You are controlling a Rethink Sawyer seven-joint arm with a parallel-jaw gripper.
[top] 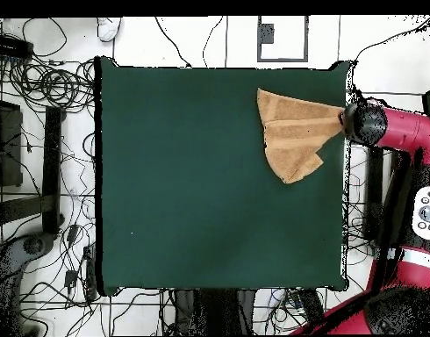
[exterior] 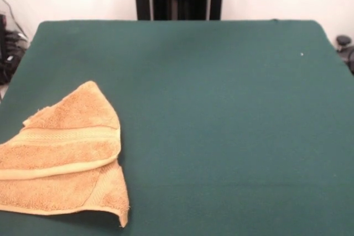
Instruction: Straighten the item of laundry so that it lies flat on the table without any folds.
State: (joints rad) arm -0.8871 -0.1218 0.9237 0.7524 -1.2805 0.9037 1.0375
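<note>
The item of laundry (exterior: 66, 153) is a tan terry towel lying crumpled at the table's near left corner in the front view. One layer is folded over another, and it rises to a point at the top. A woven band crosses the upper layer. In the overhead view the towel (top: 293, 132) lies by the right edge of the green table (top: 201, 175). The arm's black end with the gripper (top: 366, 125) hangs at that edge, touching or just beside the towel's corner. The front view shows no gripper.
The red arm (top: 403, 175) runs along the table's right side in the overhead view, outside the green surface. Tangled cables and dark equipment (top: 43, 96) lie on the floor to the left. The rest of the table (exterior: 221, 109) is bare green felt.
</note>
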